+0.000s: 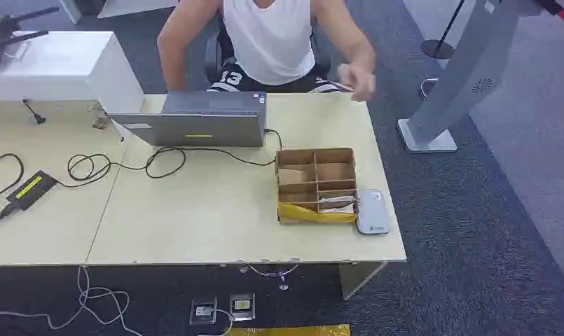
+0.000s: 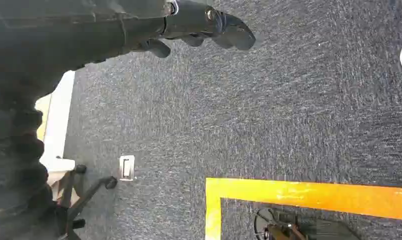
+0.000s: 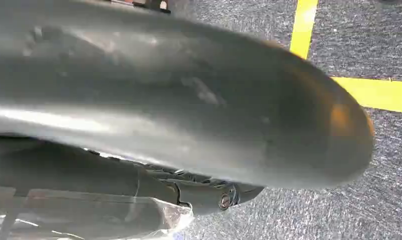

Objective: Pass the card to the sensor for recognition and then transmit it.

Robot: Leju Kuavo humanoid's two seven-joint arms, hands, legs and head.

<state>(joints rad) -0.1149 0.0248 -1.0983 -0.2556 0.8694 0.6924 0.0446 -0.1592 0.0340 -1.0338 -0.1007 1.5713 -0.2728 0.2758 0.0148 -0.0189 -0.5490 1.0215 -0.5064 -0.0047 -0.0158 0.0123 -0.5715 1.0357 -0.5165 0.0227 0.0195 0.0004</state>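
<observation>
A cardboard box (image 1: 315,155) with several compartments sits on the right part of the table (image 1: 195,224). A pale card (image 1: 337,204) lies in its near right compartment. The flat grey-white sensor (image 1: 372,211) lies on the table, touching the box's right side. My left hand (image 2: 203,27) hangs over the carpet with dark fingers stretched out and nothing in them. My right hand (image 3: 189,115) also hangs by the floor. Its thick grey thumb blocks most of the right wrist view, so how its fingers lie is hidden.
A person (image 1: 268,42) sits behind the table, one hand (image 1: 356,80) raised over the far right corner. A laptop (image 1: 195,126) and looped cables (image 1: 125,164) lie at the back. A grey stand (image 1: 461,84) rises right of the table. Yellow tape (image 2: 308,195) marks the carpet.
</observation>
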